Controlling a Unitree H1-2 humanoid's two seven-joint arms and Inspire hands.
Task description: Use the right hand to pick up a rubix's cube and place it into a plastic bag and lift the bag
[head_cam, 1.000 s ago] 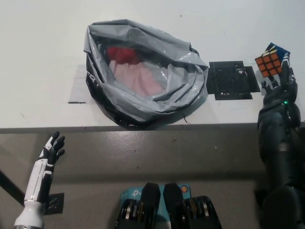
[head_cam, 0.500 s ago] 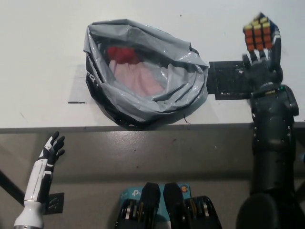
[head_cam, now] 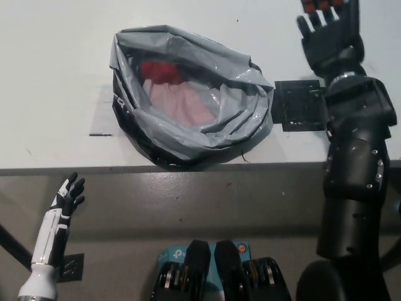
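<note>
From the head camera, the black right arm reaches up along the right side of the picture, and the right hand (head_cam: 329, 34) sits at the very top edge, raised over the white table (head_cam: 56, 75). Its fingers are wrapped around the cube (head_cam: 318, 4), of which only a thin strip of orange squares shows before the picture cuts it off, so the rest of the cube cannot be made out. The hand and cube are up and to the right of the bag, clearly apart from it and not over its opening. The grey plastic bag (head_cam: 250, 100) lies on the table left of the middle, its mouth crumpled wide open and facing upward, with a black outer side showing along its lower left rim. Inside it there is a pinkish cloth (head_cam: 182, 103) and something red (head_cam: 161, 71) near the upper left of the opening. Just beside the bag's right edge a flat black square mat (head_cam: 297, 103) lies on the table, partly covered by the right forearm. A short dark mark (head_cam: 100, 134) sits on the table left of the bag. The white left hand (head_cam: 67, 193) rests low at the lower left, below the table's front edge, with its fingers spread apart and holding nothing.
</note>
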